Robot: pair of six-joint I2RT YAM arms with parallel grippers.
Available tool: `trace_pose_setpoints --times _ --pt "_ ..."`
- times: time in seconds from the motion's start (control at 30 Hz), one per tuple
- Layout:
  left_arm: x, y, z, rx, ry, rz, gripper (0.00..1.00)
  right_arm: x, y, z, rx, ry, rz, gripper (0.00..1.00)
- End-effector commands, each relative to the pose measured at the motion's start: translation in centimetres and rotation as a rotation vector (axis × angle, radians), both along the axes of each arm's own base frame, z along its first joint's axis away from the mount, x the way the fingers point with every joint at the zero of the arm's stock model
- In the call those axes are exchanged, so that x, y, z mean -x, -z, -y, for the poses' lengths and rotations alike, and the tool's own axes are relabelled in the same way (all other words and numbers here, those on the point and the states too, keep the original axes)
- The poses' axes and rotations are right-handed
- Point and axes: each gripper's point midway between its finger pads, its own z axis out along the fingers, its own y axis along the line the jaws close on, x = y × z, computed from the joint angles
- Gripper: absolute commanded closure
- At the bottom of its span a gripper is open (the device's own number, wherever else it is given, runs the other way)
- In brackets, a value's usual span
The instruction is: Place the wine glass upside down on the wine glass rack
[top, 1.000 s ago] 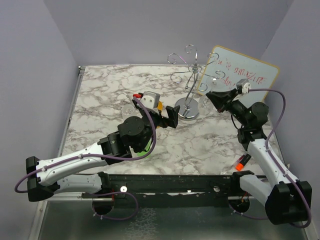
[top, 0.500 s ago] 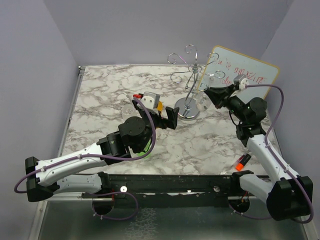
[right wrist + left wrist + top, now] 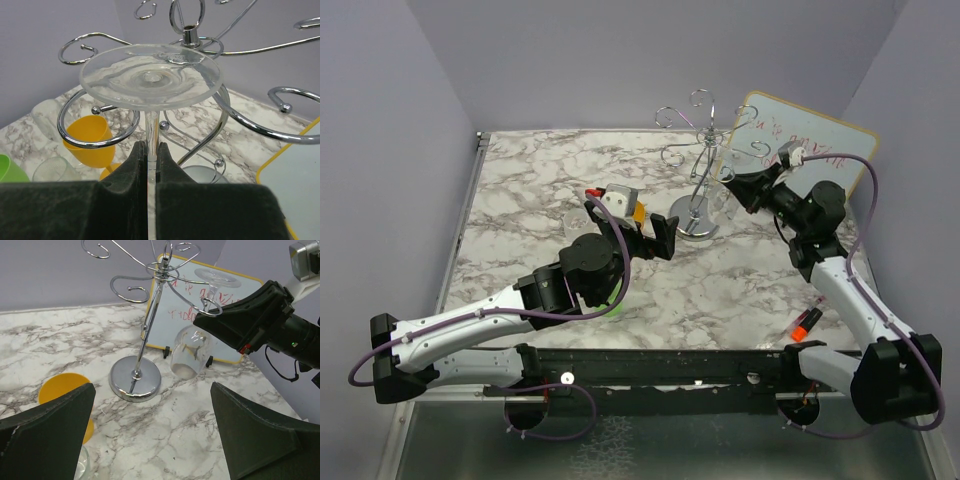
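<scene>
**Step in hand: hanging the glass.**

The right gripper [image 3: 150, 150] is clenched on the stem of the wine glass [image 3: 150, 75]. The glass is already upside down, with its foot up and its bowl below the fingers. In the top view the glass hangs at 3 o'clock of the post of the rack [image 3: 695, 222], just beside it and off the table.

In the right wrist view the foot sits above the curled wire arms, with the post behind it at 12 o'clock. One open curl lies at 8 o'clock of the stem and a second arm sweeps past at 3 o'clock. You cannot tell from these views whether the foot touches any wire. The stem appears to be beside the curl, not inside it.

The left gripper [image 3: 655, 236] is fully released and holds nothing. It hovers at 9 o'clock of the rack base.

**Next move, as judged:**
1. Feed the stem sideways through the mouth of the curl. Keep the foot above the wire.
2. Lower until the foot rests on the curl.
3. Only then release the right gripper.

Keep the bowl off the post and off the white board [image 3: 810, 150] at 3 o'clock. The rack looks light, so any push could tip it.
</scene>
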Motion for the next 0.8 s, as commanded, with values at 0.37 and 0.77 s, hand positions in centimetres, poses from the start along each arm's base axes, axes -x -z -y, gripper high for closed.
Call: trace_pose_setpoints --times 0.37,0.77 --pt "0.5 0.8 0.5 -0.002 0.036 -0.018 0.01 1.3 -1.0 -3.1 0.025 -0.218 0.023 0.99" --pt "0.6 0.7 0.6 -0.007 0.042 -0.012 0.01 3.1 -0.7 -4.1 0.061 -0.332 0.038 0.99"
